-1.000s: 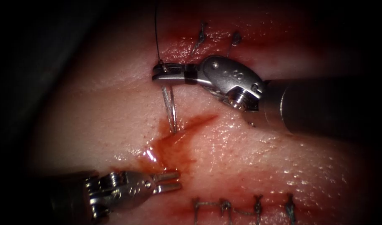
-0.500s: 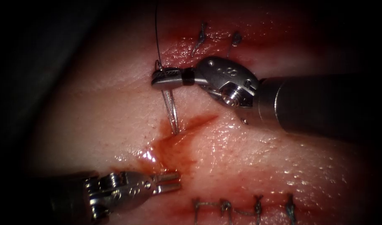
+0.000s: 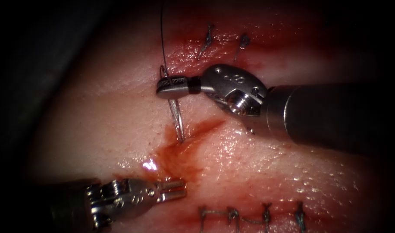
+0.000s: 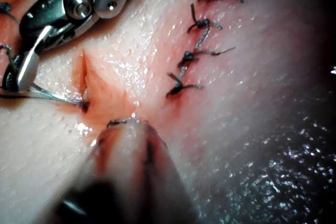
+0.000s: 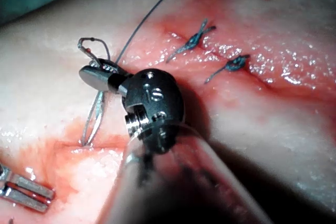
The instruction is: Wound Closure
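Right claw (image 3: 171, 84) pinches the suture thread, its strands running down into the red cut (image 3: 193, 131), where a twist could tear tissue; left claw (image 3: 173, 190) hangs spread, empty.

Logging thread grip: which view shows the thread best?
Right wrist view: the thread shows from the right tool down to the cut. Endoscope and left wrist views show it too.

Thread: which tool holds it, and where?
The right tool grips the suture thread above the cut; its strands run into the tissue. The left tool holds nothing.
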`<state>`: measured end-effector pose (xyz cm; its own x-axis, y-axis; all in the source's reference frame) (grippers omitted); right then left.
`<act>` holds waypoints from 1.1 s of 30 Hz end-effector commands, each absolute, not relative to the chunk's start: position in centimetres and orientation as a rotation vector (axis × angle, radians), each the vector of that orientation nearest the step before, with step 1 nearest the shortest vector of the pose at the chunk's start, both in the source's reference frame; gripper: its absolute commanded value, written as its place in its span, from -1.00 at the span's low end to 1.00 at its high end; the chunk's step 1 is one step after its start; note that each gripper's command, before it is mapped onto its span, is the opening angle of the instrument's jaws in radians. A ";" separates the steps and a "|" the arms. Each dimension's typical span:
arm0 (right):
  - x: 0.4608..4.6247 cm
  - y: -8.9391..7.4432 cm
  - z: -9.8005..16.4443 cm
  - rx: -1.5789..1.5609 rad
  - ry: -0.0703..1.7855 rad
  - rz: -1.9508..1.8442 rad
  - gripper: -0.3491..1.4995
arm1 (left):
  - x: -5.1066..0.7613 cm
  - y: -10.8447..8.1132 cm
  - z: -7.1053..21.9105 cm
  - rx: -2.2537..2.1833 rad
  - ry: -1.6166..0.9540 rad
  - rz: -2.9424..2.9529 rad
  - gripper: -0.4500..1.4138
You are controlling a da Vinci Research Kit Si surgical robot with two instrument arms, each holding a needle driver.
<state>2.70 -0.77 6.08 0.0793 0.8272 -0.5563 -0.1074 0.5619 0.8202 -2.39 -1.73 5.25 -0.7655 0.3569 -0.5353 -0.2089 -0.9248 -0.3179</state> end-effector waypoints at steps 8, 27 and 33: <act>2.83 -0.8 6.1 0.766 1.291 0.855 -1.00 | -2.44 -1.8 5.3 -0.883 -0.348 2.675 -0.35; 2.69 -1.1 5.9 0.750 1.230 0.877 -1.00 | -2.42 -1.7 5.3 -0.881 -0.358 2.671 -0.35; 2.71 -1.3 5.9 0.773 1.218 0.891 -1.00 | -2.41 -1.7 5.3 -0.881 -0.360 2.670 -0.35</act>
